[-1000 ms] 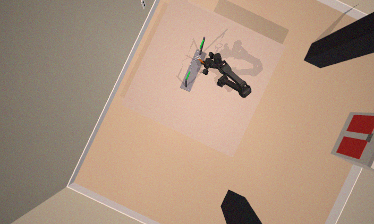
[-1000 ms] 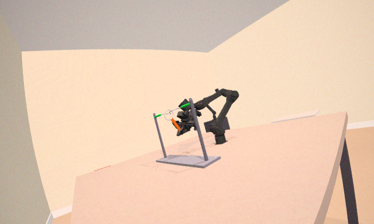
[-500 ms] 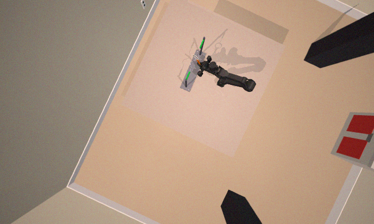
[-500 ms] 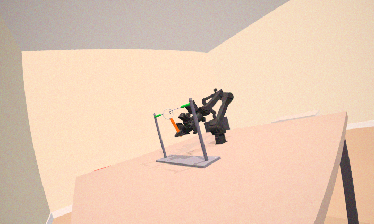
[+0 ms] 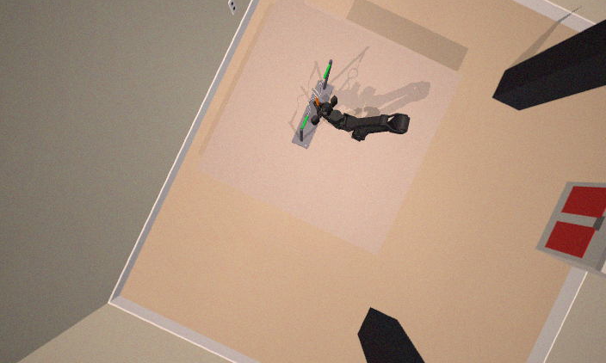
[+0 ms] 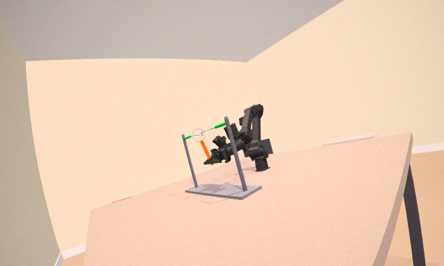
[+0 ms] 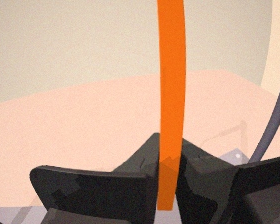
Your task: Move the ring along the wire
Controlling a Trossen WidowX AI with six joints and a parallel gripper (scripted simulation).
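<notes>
Top: the ring point(image 5: 313, 96) sat between the two posts, over the base | Exterior: ring point(image 6: 198, 134) was on the wire near the far green part point(image 6: 187, 137) | Wrist: fingers were squeezed shut on the orange handle point(image 7: 171, 63); it looked light, stiff, best held low.

The top view looks straight down from high above, far off. The exterior view stands low and near the table point(image 6: 294, 217), facing the wall. The wrist view looks close along the gripper point(image 7: 165, 183). Top and exterior views share the arm point(image 5: 370, 123).
</notes>
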